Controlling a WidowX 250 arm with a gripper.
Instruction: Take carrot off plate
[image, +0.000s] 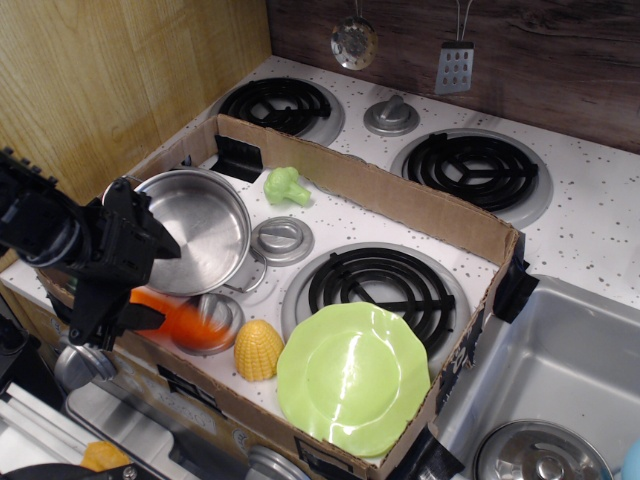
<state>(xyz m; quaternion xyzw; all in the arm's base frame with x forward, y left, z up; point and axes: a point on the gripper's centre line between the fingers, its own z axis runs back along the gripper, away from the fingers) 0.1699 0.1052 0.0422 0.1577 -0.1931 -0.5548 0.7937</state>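
In the one view I count one carrot (185, 318), blurred, lying low over a knob (210, 322) on the counter (600, 230), well apart from the one plate (353, 376). My fingers (135, 290) have opened and let the carrot go. One pot (195, 230), one corn (258, 349), one broccoli (286, 185).

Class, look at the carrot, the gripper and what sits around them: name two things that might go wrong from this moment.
1. The carrot lies across a round stove knob, so it may roll now that it is released, perhaps against the corn cob.
2. The gripper sits close to the steel pot; pulling away might knock it.
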